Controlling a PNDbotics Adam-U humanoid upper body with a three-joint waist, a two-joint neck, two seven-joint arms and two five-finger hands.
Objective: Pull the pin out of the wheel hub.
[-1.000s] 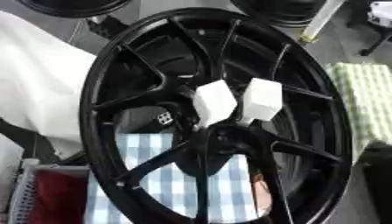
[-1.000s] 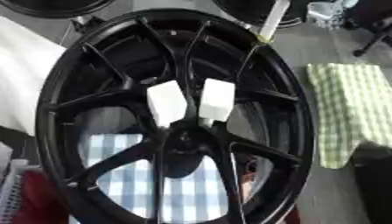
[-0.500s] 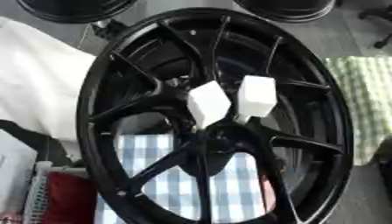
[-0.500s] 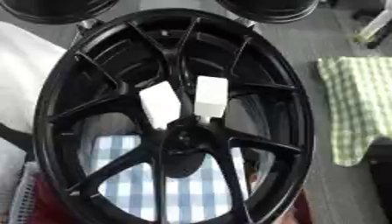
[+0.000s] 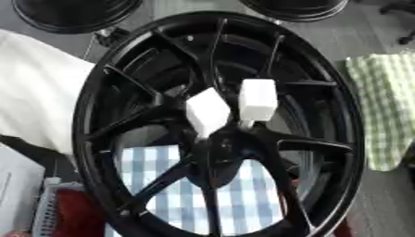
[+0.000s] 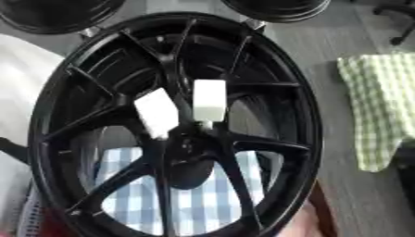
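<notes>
No robot hand or arm shows in either eye view, so neither hand's pose nor how far its fingers are open can be told. Nearest, low in the frame, a blue-and-white checked cloth (image 5: 243,194) shows through the gaps between the lower spokes, with a dark red patch (image 5: 77,213) and a pale ribbed grey object (image 5: 45,210) just beside its left edge, both cut off at the bottom and too blurred to make out. Over them stands the large glossy black multi-spoke wheel hub (image 5: 324,139), tilted toward the camera and filling most of the picture, its thin forked spokes meeting at a dark centre boss. Two white blocky pin heads stick out just above that boss, side by side and nearly touching: the left white pin (image 5: 208,112) leans to the left, the right white pin (image 5: 258,99) stands more upright, and their shanks are hidden in the black of the boss. A white sheet (image 5: 36,102) lies left of the rim and a green-and-white checked cloth (image 5: 385,106) lies to its right on grey floor. Farthest, two more black wheel rims (image 5: 73,16) are cut off by the top edge.
</notes>
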